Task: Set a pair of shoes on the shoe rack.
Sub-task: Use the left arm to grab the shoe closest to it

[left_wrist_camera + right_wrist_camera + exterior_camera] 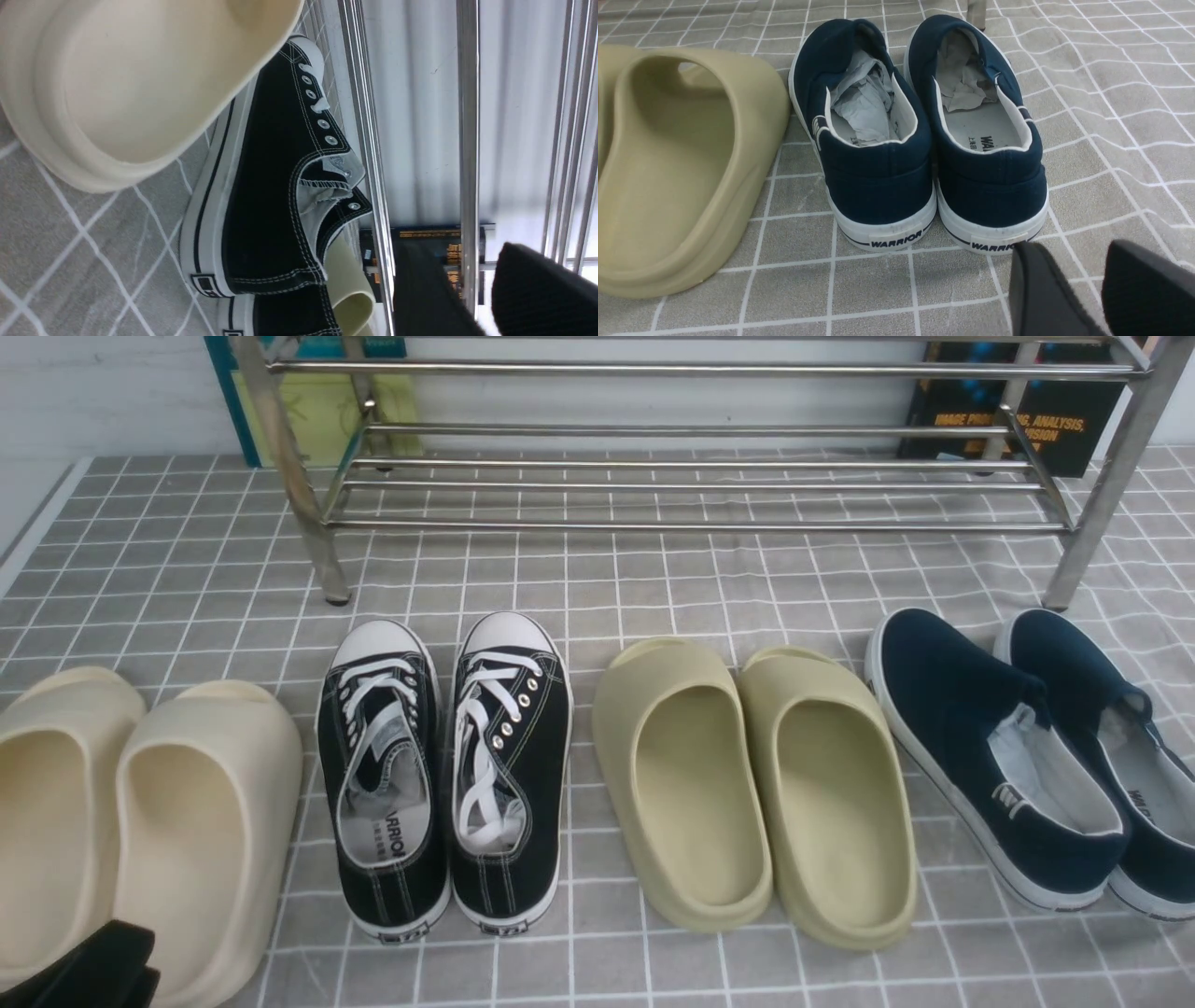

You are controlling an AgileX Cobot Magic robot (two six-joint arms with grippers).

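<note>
Our left pincer sits low at 8 o'clock by the heels of the cream slippers. Its black fingers are parted on a middling gap with nothing between them. Our right pincer is likewise parted and empty, just behind the heels of the navy shoes at 2 o'clock.

Nearest us one row of four pairs stands on the grey checked cloth, heels toward us. We count two cream foam slippers at 9 o'clock and two black canvas lace-up sneakers at 11 o'clock. Two olive foam slippers sit at 12 to 1 o'clock and two navy slip-on shoes at 2 o'clock.

The sneakers stand upright on their soles, side by side and all but touching, toes toward 12 o'clock. They have white rubber toe caps, white soles with a black stripe, white stitching and silver eyelets. Their white laces lie loose, and on the right sneaker the ends drop into the opening.

Past the toes we see a band of open cloth. Beyond it, at 12 o'clock, stands one wide silver metal shoe rack of long horizontal bars. Its front legs stand outside the sneakers and the olive pair.

Behind the rack, against the white wall, we count one teal and yellow-green book at 11 o'clock and one black book at 1 o'clock. The cloth's edge runs at 10 o'clock.
</note>
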